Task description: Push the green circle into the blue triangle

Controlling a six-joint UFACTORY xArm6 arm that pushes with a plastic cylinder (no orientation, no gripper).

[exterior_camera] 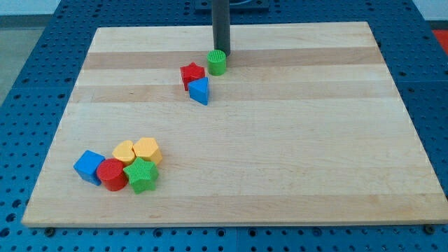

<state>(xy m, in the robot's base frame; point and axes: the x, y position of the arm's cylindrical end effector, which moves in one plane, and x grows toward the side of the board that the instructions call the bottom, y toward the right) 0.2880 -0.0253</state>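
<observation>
Near the view's top, centre: your rod comes down from the top edge and ends at my tip (221, 53), just behind the green circle (217, 63).
Tip and green circle: you see my tip right at the cylinder's upper rim, on the side toward the view's top; it looks to be touching, though you cannot be sure from this angle.
Fingers: you have none to check here; the arm ends in a plain dark rod, so nothing opens, closes or grips.
Green circle: it stands upright on the wooden board (294, 147), just to the view's right of the red star (192, 73) and above and right of the blue triangle (199, 90).
Green circle to blue triangle: near each other, with a thin strip of board showing between them; you cannot call them touching.
Blue triangle: it sits just below the red star, pressed against its lower right side, one corner pointing toward the view's bottom.
Red star: to the view's left of the other two, close beside the green circle.
Lower left cluster: well apart from your working group, you find five blocks packed together.
Cluster members: a blue cube (89, 166) at the left, a red cylinder (111, 174) beside it, a green star (142, 174) to the right, and two yellow blocks behind, a rounded one (124, 151) and a many-sided one (148, 150).
Surroundings: the board lies on a blue perforated table (28, 63).
</observation>
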